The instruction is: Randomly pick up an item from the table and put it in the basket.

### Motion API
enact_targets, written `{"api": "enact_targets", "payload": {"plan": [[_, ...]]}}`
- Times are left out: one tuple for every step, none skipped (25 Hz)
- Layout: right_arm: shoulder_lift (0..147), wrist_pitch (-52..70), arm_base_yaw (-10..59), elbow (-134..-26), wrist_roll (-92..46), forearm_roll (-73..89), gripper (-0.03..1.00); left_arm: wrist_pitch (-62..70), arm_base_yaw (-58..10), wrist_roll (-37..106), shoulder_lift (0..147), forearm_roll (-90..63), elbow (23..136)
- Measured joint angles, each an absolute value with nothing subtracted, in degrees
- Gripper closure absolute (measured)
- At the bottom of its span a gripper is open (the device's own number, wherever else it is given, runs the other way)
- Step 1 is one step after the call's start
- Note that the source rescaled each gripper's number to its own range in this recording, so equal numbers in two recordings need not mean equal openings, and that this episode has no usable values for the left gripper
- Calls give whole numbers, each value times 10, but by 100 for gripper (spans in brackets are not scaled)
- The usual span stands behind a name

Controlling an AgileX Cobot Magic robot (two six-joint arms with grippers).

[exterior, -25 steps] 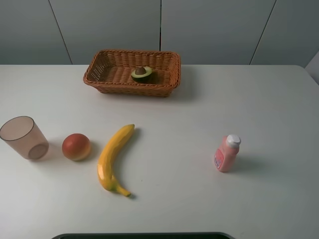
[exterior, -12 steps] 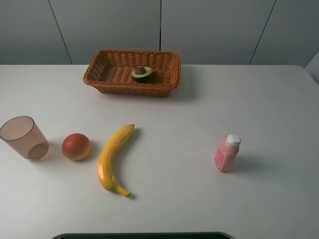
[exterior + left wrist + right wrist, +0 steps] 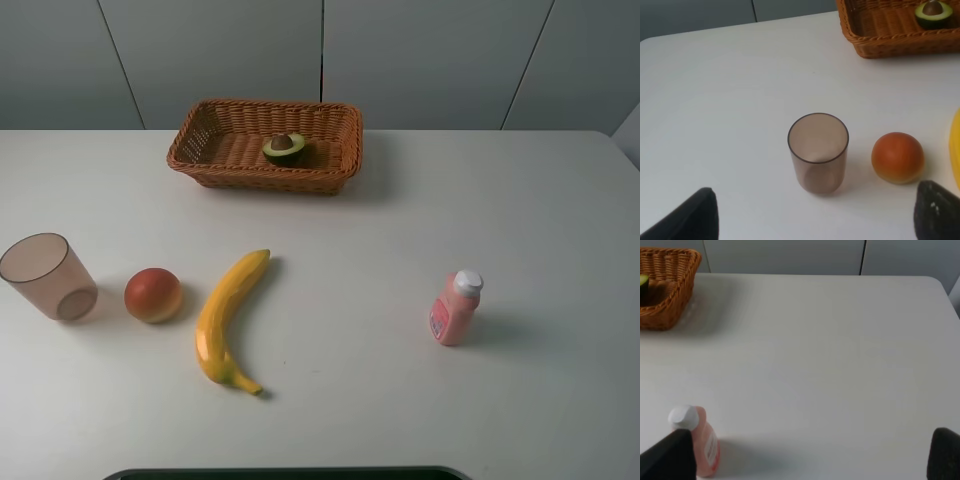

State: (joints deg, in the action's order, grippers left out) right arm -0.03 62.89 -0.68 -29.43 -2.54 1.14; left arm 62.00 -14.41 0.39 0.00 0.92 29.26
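The halved avocado [image 3: 284, 148] lies cut side up inside the wicker basket [image 3: 215, 160] at the back of the white table [image 3: 380, 250]. It also shows in the left wrist view [image 3: 933, 13], in the basket [image 3: 880, 37]. Neither gripper shows in the exterior high view. In the left wrist view my left gripper [image 3: 817, 187] is open and empty, its dark fingertips [image 3: 695, 217] wide apart, low over the table before the cup. In the right wrist view my right gripper [image 3: 812, 431] is open and empty, its fingertips [image 3: 944, 452] wide apart.
A translucent pinkish cup [image 3: 47, 276], a round red-orange fruit [image 3: 153, 295] and a yellow banana [image 3: 226, 318] lie in a row at the front left. A pink bottle with a white cap [image 3: 455, 308] stands at the front right, also in the right wrist view [image 3: 696, 440].
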Motion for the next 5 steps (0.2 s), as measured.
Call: {"api": "enact_targets", "payload": {"plan": [[0, 629, -7, -294, -25, 11, -3, 620, -144, 4, 0, 9, 293], [0, 629, -7, -294, -25, 11, -3, 620, -144, 4, 0, 9, 293], [0, 629, -7, -294, -25, 11, -3, 620, -144, 4, 0, 9, 293], [0, 629, -7, -294, -25, 11, -3, 620, -144, 4, 0, 9, 293], [0, 629, -7, -294, -25, 11, -3, 620, -144, 4, 0, 9, 293]]}}
